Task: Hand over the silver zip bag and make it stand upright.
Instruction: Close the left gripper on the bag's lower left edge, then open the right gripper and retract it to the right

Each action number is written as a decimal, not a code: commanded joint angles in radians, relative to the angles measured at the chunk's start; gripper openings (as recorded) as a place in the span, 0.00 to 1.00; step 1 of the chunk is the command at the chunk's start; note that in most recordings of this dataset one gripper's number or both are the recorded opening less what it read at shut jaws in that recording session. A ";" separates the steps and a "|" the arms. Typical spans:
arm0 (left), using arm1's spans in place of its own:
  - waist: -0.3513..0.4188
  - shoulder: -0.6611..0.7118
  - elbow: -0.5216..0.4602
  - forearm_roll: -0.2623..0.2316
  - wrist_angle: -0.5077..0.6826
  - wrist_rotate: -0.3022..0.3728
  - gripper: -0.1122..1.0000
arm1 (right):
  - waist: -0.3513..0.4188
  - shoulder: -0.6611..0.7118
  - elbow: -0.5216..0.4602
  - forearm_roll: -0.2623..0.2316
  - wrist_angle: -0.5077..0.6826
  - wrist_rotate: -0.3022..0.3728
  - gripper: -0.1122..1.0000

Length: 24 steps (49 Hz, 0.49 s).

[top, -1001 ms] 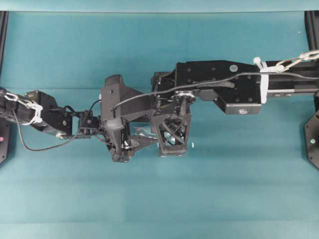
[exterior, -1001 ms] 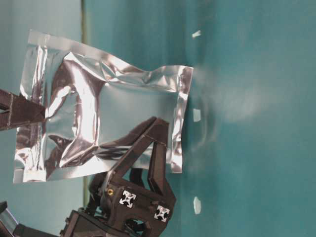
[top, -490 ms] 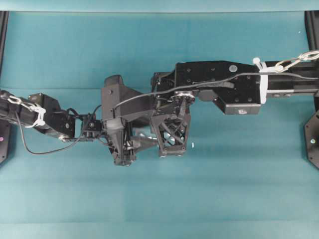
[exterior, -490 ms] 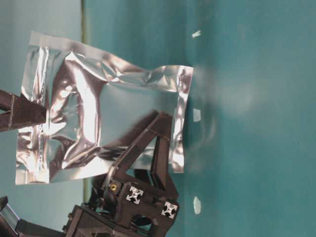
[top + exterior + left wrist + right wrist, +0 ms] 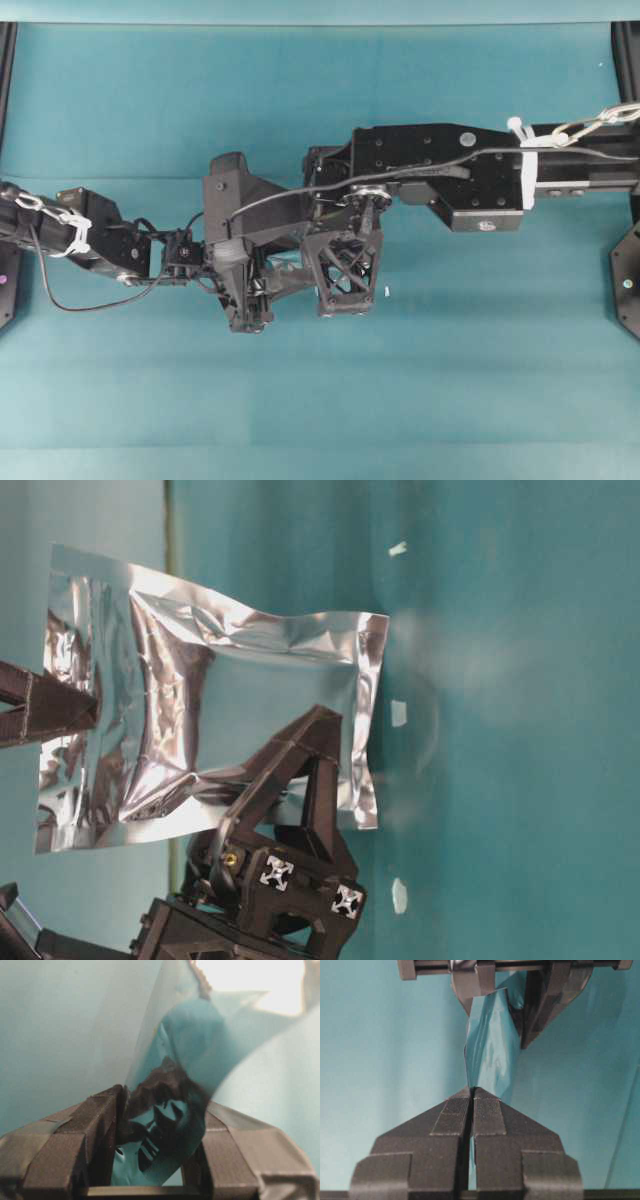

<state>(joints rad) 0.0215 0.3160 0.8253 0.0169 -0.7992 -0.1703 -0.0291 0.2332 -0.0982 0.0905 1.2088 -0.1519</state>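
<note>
Right wrist view shows the right end effector (image 5: 471,1091) clenched on the bag (image 5: 492,1055) edge; beyond it, the left end effector (image 5: 507,1007) straddles the foil with a gap. Table-level view alone shows the whole bag upright on the table (image 5: 520,780).

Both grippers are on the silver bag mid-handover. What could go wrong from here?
1. The left gripper has the silver zip bag between its fingers but with gaps; releasing now could drop it.
2. The right gripper pinches only a thin edge, which may slip.
3. The foil looks crinkled, so it may not stand.
</note>
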 commanded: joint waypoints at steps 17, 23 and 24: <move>-0.009 -0.005 0.000 0.003 -0.003 -0.002 0.43 | -0.003 -0.009 -0.002 -0.003 -0.021 0.002 0.12; -0.014 -0.005 0.002 0.005 -0.003 0.000 0.43 | -0.003 -0.009 -0.002 -0.003 -0.023 0.002 0.12; -0.015 -0.005 0.002 0.005 -0.003 0.000 0.43 | -0.003 -0.009 -0.002 -0.003 -0.023 0.003 0.12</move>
<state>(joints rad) 0.0184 0.3160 0.8299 0.0169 -0.7992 -0.1687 -0.0307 0.2332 -0.0951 0.0890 1.1919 -0.1519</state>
